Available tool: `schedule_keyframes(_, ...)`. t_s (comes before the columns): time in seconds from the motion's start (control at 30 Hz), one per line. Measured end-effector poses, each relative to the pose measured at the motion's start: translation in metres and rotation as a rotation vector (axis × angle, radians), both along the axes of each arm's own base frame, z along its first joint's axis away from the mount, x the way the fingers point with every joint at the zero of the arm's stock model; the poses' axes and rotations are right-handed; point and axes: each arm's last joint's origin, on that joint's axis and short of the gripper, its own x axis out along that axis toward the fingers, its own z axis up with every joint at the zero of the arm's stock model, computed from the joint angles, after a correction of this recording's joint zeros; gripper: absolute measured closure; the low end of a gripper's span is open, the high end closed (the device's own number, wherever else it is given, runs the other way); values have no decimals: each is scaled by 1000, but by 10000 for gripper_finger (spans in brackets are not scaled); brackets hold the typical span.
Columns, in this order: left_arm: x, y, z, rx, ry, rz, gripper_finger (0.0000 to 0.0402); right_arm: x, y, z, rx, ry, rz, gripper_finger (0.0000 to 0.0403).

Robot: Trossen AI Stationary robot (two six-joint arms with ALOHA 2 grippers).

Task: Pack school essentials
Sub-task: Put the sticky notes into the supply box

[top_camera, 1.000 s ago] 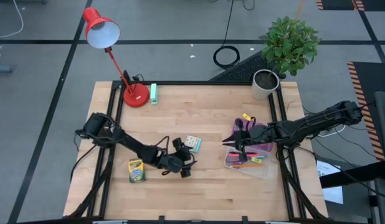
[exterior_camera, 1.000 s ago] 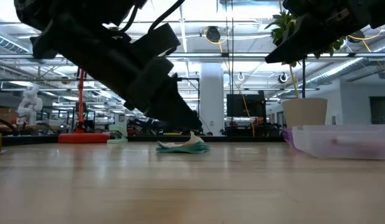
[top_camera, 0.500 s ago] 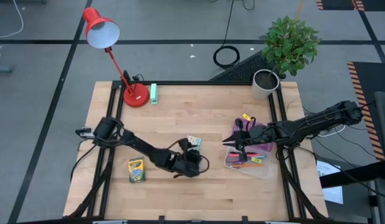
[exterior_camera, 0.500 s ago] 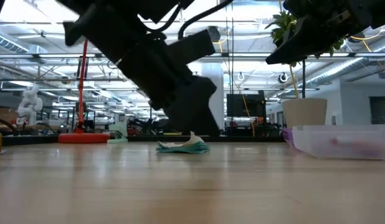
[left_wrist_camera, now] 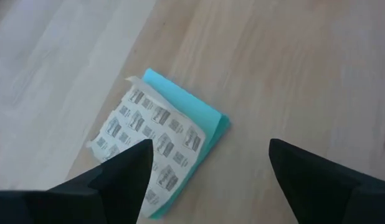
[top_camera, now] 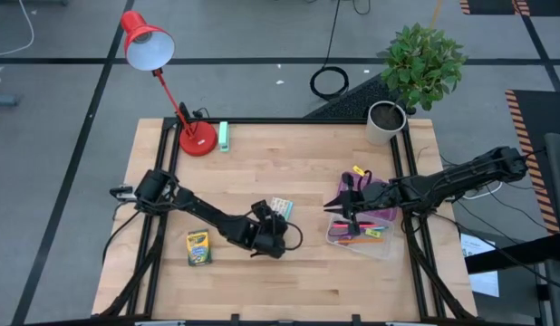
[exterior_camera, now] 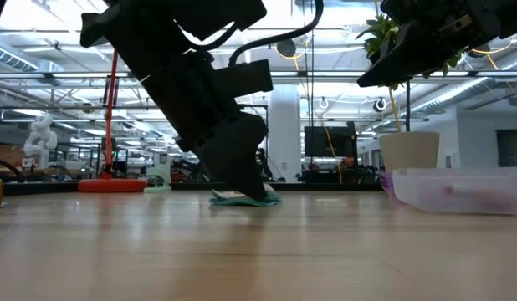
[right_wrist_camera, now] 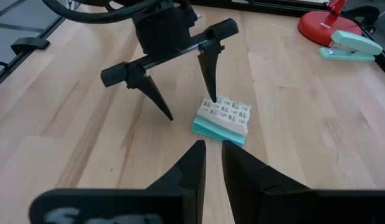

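The left claw (top_camera: 274,231) hangs spread wide just near of the patterned pack (top_camera: 281,208) lying flat mid-table. The right claw (top_camera: 345,215), nearly closed and empty, waits farther right over the pencil tray (top_camera: 378,248).

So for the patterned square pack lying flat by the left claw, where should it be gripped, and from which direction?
Probably across two opposite side edges, coming straight down. The patterned square pack lies flat on the table, a thin stack with a loose, curling top sheet, so only its edges offer purchase. The left claw is open, one fingertip at the pack's edge; it would need to straddle the pack.
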Motion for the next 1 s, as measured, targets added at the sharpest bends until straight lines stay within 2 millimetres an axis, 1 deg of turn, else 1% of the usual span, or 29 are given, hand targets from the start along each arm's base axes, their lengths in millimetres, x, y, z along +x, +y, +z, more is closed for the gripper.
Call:
schedule_keyframes(0.1, -1, 1, -3, 12, -10, -8, 78, 0, 0, 0, 0, 0, 0, 358)
schedule_keyframes(0.23, -1, 2, -7, 9, -48, -19, 94, 0, 0, 0, 0, 0, 0, 358)
schedule_keyframes(0.5, -3, 9, -17, 34, -67, -17, 146, 0, 0, 0, 0, -1, 0, 358)
schedule_keyframes(0.77, -2, 9, -18, 98, -73, -88, 198, 0, 0, 0, 0, -1, 1, 358)
schedule_keyframes(1.0, 0, 10, -18, 95, -65, -120, 234, 0, 0, 0, 0, -1, 0, 358)
